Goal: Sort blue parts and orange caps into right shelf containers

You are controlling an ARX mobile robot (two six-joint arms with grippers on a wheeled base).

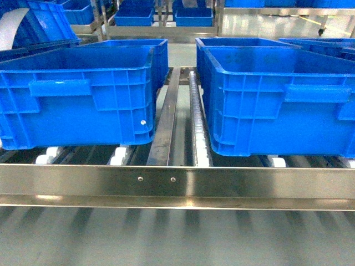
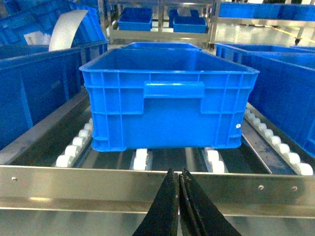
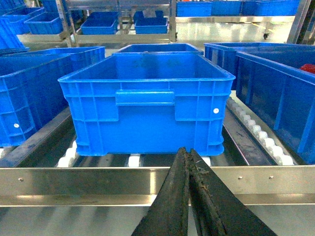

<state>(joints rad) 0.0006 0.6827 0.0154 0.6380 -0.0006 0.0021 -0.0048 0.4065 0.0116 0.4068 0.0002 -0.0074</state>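
**Steel roller shelf with crates**

The shelf (image 1: 177, 185), its flat front rail crossing the lower frame, carries two large blue crates on white roller tracks (image 1: 199, 138): one at left (image 1: 83, 111), one at right (image 1: 277, 111).

White curved sheet (image 1: 11, 27) arching up at far left, cut by frame edge. Behind, second steel rack (image 1: 161, 32) carrying small background bins (image 1: 135, 15). Glossy grey floor (image 1: 260, 25) beyond, caster wheel (image 1: 321, 31) on it. Red something (image 3: 307, 68), unclear what, inside far-right crate (image 3: 275, 98).
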